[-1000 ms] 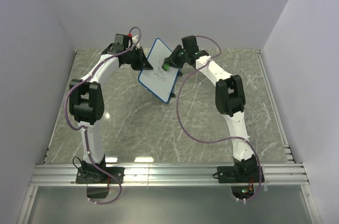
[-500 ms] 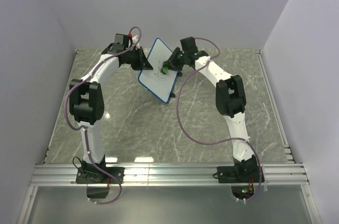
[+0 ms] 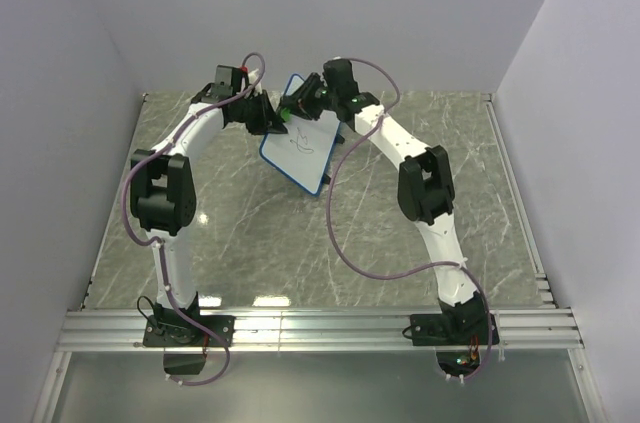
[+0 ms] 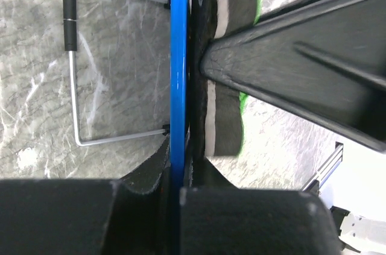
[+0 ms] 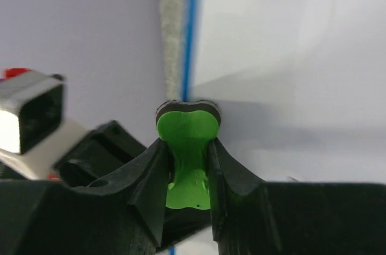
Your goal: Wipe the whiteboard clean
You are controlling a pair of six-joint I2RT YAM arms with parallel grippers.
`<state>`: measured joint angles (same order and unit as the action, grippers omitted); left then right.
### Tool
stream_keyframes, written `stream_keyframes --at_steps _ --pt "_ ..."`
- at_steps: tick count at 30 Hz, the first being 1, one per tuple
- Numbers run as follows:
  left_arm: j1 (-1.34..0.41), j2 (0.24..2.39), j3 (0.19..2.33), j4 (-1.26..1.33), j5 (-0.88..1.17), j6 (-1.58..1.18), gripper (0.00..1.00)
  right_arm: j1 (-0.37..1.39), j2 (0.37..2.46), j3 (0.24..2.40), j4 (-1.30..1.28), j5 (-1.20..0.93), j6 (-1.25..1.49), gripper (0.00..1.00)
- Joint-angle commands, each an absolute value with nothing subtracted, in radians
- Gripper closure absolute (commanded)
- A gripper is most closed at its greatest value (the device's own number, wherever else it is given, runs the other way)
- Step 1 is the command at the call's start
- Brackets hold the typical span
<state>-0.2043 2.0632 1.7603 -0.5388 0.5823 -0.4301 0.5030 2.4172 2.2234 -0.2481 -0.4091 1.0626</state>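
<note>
The whiteboard (image 3: 306,153) stands tilted at the back of the table, white with a blue rim, and a thin dark scribble (image 3: 300,142) shows near its middle. My left gripper (image 3: 268,119) is shut on its left edge; in the left wrist view the rim (image 4: 178,56) runs edge-on between the jaws of that gripper (image 4: 178,184). My right gripper (image 3: 298,103) is shut on the green eraser (image 3: 285,115), which presses on the board's upper left part next to the left gripper. The right wrist view shows the eraser (image 5: 188,127) in the right gripper (image 5: 187,145) against the white face (image 5: 289,56).
The board's wire stand (image 4: 72,74) with a black foot sticks out behind it over the grey marble table (image 3: 400,233). Pale walls close the back and both sides. A metal rail (image 3: 320,328) runs along the near edge by the arm bases.
My right gripper has slid the eraser from the board's middle up and left to the edge by the left gripper. The left gripper and the board have stayed put.
</note>
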Motion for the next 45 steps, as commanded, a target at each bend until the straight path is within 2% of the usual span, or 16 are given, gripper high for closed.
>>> stream_keyframes --at_steps 1,5,9,16,20,31,38,41,45 --pt "-0.298 2.115 1.698 -0.798 0.517 -0.324 1.00 0.545 2.465 2.095 -0.383 -0.443 1.023 1.00" --pt "-0.298 2.118 1.710 -0.802 0.515 -0.324 1.00 0.541 2.427 1.985 -0.491 -0.384 0.954 1.00" --pt "-0.296 2.120 1.715 -0.804 0.511 -0.322 1.00 0.545 2.304 1.702 -0.416 -0.370 0.957 1.00" --pt "-0.296 2.114 1.710 -0.802 0.506 -0.322 1.00 0.574 2.261 1.589 -0.443 -0.340 0.922 1.00" --pt "-0.298 2.102 1.700 -0.799 0.505 -0.321 1.00 0.594 2.275 1.686 -0.442 -0.356 0.945 1.00" --pt "-0.298 2.085 1.681 -0.796 0.497 -0.321 1.00 0.650 2.407 2.193 -0.480 -0.374 1.107 1.00" --pt "-0.296 2.063 1.664 -0.790 0.488 -0.318 1.00 0.653 2.411 2.138 -0.538 -0.318 1.085 1.00" --pt "-0.296 2.059 1.661 -0.787 0.489 -0.319 1.00 0.647 2.434 2.173 -0.764 -0.186 1.013 1.00" --pt "-0.295 2.062 1.669 -0.788 0.495 -0.319 1.00 0.640 2.407 2.073 -0.841 -0.049 0.960 1.00"
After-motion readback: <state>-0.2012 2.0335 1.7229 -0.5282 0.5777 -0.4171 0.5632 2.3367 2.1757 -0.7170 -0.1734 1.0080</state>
